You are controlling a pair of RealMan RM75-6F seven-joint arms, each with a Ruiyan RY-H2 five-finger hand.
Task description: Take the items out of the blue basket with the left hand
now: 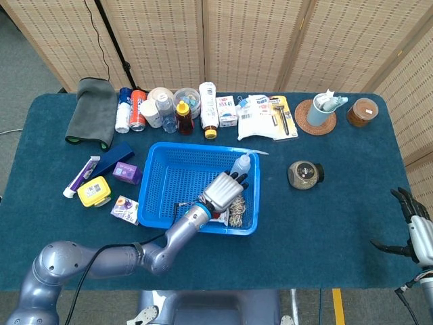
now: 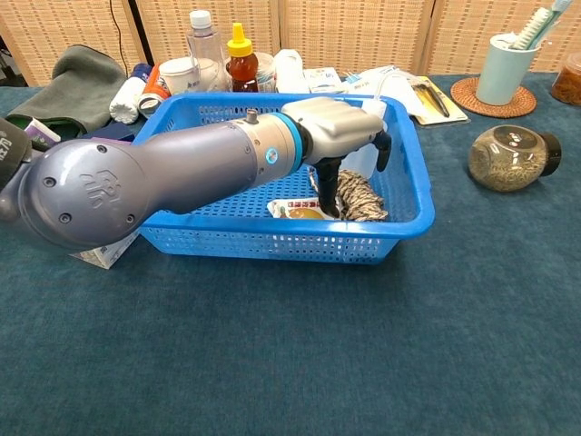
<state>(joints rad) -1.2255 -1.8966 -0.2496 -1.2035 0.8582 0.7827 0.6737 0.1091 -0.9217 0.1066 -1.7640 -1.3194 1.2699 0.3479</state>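
Left hand (image 2: 340, 132) over twine bundle (image 2: 355, 195) inside blue basket (image 2: 272, 241)

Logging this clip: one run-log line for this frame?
left hand: open over twine | basket: twine, packet, bottle inside | right hand: idle

The worktop (image 1: 325, 223) wears a dark teal cloth and fills most of the head view. Along its upper edge runs a row: a grey folded towel (image 1: 90, 112) at upper left, then cans and bottles (image 1: 166, 112), a white packet (image 1: 260, 117) and a coaster with a pale blue cup (image 1: 316, 112) — a brown lidded jar (image 1: 362, 112) at upper right. The blue basket (image 1: 162, 186) sits at centre, small boxes (image 1: 108, 186) to its left, a round glass jar (image 1: 304, 173) to its right.
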